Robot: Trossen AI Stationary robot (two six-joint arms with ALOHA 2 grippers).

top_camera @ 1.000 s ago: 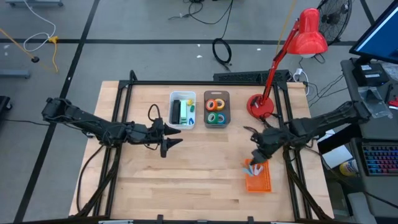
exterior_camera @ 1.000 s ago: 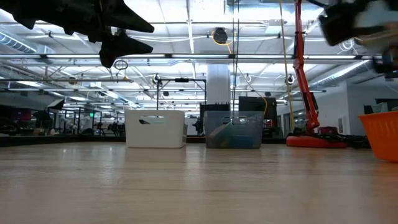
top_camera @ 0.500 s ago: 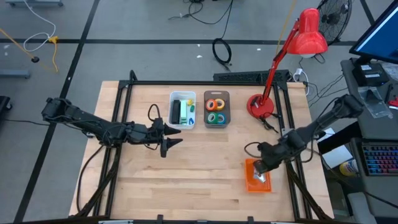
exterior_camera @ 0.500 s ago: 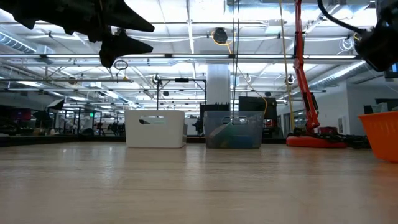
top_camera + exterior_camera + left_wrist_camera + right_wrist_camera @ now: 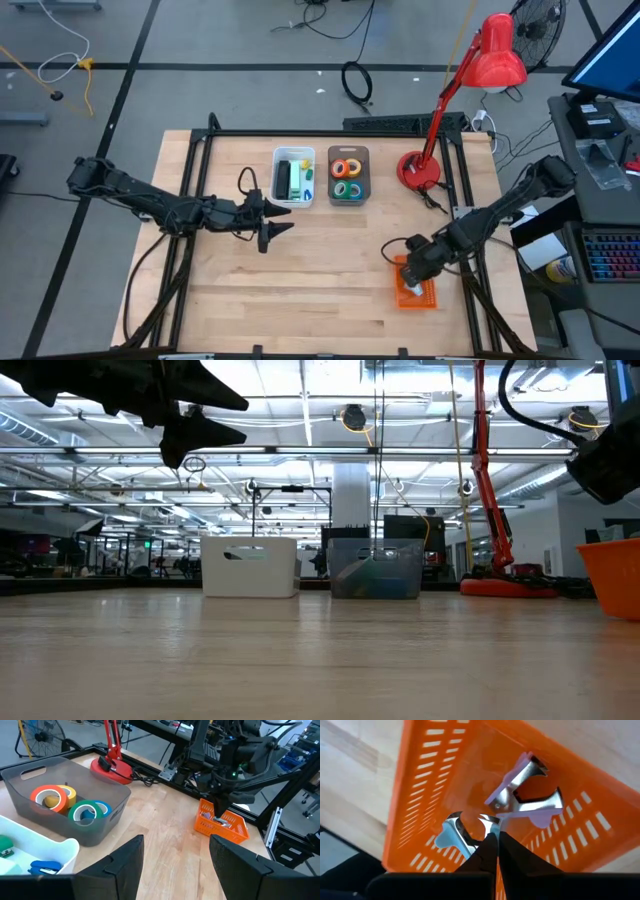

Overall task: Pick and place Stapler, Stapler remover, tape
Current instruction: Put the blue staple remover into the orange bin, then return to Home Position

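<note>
Right gripper [image 5: 408,277] is hanging nose-down in the orange basket [image 5: 431,296] at the table's right front. Its fingers [image 5: 489,851] are pressed together, nothing between them. Tips are sitting just beside a pale blue stapler remover [image 5: 454,836] with curved chrome jaws; whether they are touching it I cannot tell. A second remover [image 5: 526,795], lilac-handled with bright metal claws, is lying a little farther off on the basket floor, apart from the fingers.

Basket: hard orange plastic, rectangular, walls and floor pierced with rows of short slots.

Left gripper [image 5: 272,230] is hovering above bare wood left of centre, fingers [image 5: 118,866] spread apart, empty.

The tape rolls are lying in the grey translucent bin [image 5: 24,807] at the table's back: orange [image 5: 49,798], yellow [image 5: 68,792], green [image 5: 84,812], blue [image 5: 102,808], all flat rings with open centres, packed close. Beside it, a white bin [image 5: 277,177] is holding a dark stapler [image 5: 284,179] and small green and blue items [image 5: 41,867].

Table [image 5: 320,270]: pale planked wood, matte. Red desk lamp [image 5: 470,90] is standing on a round base at the back right.
</note>
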